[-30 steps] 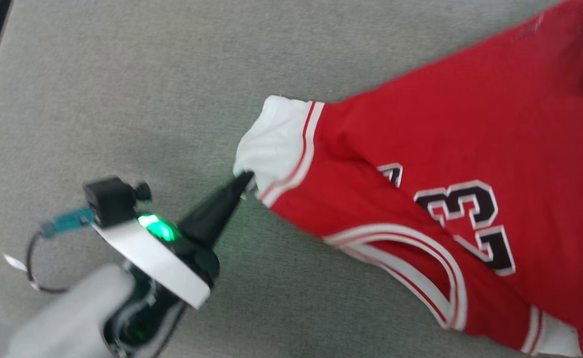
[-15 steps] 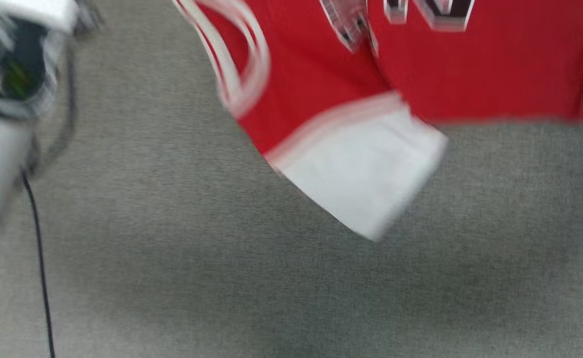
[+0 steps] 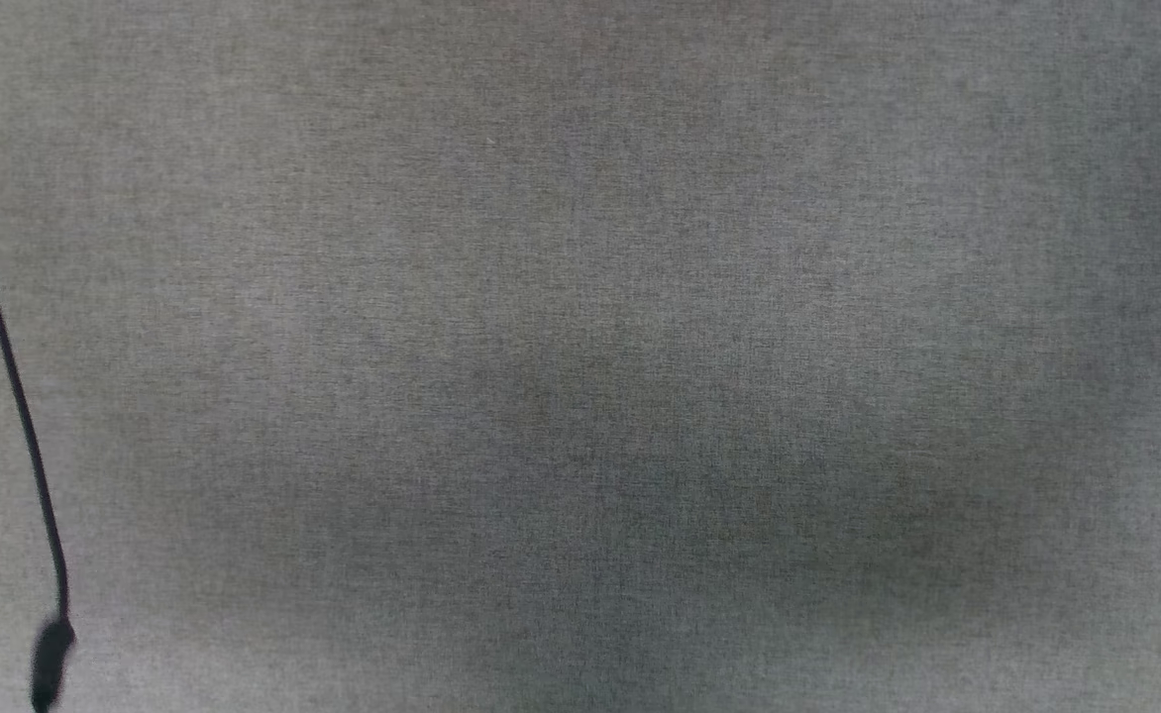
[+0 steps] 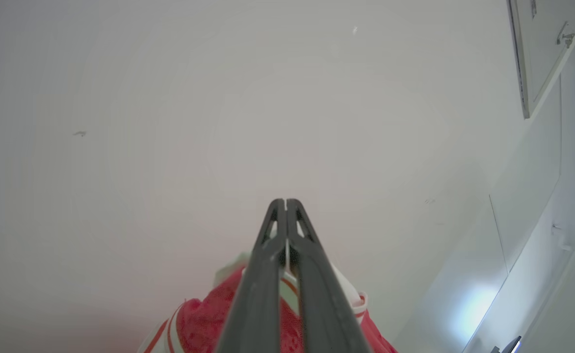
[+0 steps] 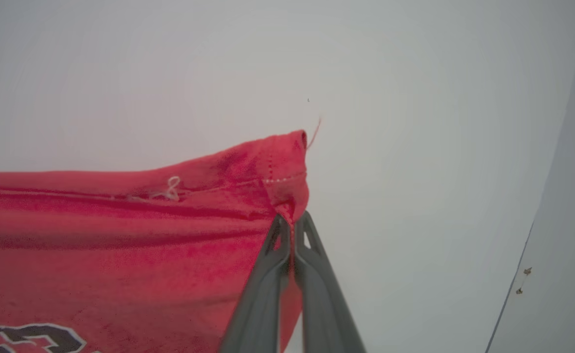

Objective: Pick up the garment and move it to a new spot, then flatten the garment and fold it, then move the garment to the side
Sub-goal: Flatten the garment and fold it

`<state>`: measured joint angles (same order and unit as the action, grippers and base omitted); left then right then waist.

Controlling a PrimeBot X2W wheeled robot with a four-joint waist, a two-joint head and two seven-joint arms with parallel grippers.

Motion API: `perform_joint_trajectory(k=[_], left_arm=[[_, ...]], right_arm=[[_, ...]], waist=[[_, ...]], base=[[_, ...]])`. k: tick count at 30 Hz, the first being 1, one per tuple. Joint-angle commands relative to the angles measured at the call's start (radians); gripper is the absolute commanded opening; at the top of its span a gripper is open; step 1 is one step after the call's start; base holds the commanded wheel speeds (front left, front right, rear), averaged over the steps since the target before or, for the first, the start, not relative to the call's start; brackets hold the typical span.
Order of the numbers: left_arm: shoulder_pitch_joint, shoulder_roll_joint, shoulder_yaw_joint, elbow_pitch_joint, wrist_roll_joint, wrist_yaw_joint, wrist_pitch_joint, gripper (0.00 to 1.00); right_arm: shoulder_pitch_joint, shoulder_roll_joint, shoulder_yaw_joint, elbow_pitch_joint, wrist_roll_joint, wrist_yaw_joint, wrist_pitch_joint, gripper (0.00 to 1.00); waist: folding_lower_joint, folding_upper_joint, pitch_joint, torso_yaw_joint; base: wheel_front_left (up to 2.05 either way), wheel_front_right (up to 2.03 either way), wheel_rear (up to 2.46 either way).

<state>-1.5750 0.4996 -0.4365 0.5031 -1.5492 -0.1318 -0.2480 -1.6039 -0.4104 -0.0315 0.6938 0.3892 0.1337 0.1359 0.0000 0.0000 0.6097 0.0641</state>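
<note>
Slippage risk: left tool point(image 4: 285, 202) and right tool point(image 5: 292, 218) both clamp the garment point(image 5: 120, 235). We judge a fast swing could pull its hem corner free.

The garment point(image 5: 120, 235) is red, with black, white-outlined lettering at lower left of the right wrist view and white-and-red striped trim. The surface point(image 3: 580, 297) is mottled grey; the cable point(image 3: 8, 366) at far left is black.

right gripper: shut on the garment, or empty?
Shut on the garment. The right gripper has its jaws pressed together on a red hem corner, and the cloth spreads away from there.
</note>
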Motion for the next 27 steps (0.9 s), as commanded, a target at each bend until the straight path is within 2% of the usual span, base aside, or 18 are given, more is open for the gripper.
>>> perform_joint_trajectory(k=[1, 5, 7, 11, 13, 14, 17, 21, 27], left_arm=[[0.072, -0.002, -0.01, -0.012, -0.008, 0.003, 0.0, 0.0], [0.242, -0.009, -0.029, -0.122, -0.04, 0.002, 0.007, 0.0], [0.367, -0.032, -0.009, -0.2, -0.055, 0.002, -0.005, 0.0], [0.622, -0.071, 0.002, -0.348, -0.035, 0.002, -0.016, 0.0], [0.742, -0.068, -0.016, -0.39, 0.005, 0.002, -0.017, 0.0], [0.742, -0.068, -0.016, -0.39, 0.005, 0.002, -0.017, 0.0], [0.898, -0.099, 0.014, -0.466, 0.028, 0.002, -0.018, 0.0], [1.057, -0.103, 0.014, -0.51, 0.105, 0.002, -0.019, 0.0], [1.251, -0.07, 0.01, -0.585, 0.166, 0.002, -0.018, 0.0]], right_arm=[[0.045, -0.017, 0.012, 0.019, 0.004, -0.006, -0.006, 0.0], [0.163, -0.035, 0.067, 0.018, 0.045, -0.005, 0.001, 0.0], [0.25, -0.05, 0.09, -0.007, 0.081, -0.005, 0.0, 0.0], [0.473, -0.087, 0.122, -0.098, 0.165, -0.004, 0.015, 0.0], [0.585, -0.107, 0.133, -0.157, 0.202, -0.003, 0.029, 0.0], [0.585, -0.107, 0.133, -0.157, 0.202, -0.003, 0.029, 0.0], [0.759, -0.122, 0.132, -0.252, 0.253, -0.003, 0.057, 0.0], [0.963, -0.122, 0.107, -0.383, 0.312, -0.003, 0.104, 0.0], [1.217, -0.101, 0.025, -0.573, 0.331, -0.003, 0.174, 0.0]], waist=[[0.0, 0.0, -0.004, 0.004], [0.0, 0.0, -0.017, 0.01], [0.0, 0.0, -0.028, 0.015], [0.0, 0.0, -0.054, 0.025], [0.0, 0.0, -0.067, 0.023], [0.0, 0.0, -0.067, 0.023], [0.0, 0.0, -0.092, 0.019], [0.0, 0.0, -0.137, 0.015], [0.0, 0.0, -0.196, 0.005]], base=[[0.0, 0.0, 0.0], [0.0, 0.0, 0.0], [0.0, 0.0, 0.0], [0.0, 0.0, 0.0], [0.0, 0.0, 0.0], [0.0, 0.0, 0.0], [0.0, 0.0, 0.0], [0.0, 0.0, 0.0], [0.0, 0.0, 0.0]])
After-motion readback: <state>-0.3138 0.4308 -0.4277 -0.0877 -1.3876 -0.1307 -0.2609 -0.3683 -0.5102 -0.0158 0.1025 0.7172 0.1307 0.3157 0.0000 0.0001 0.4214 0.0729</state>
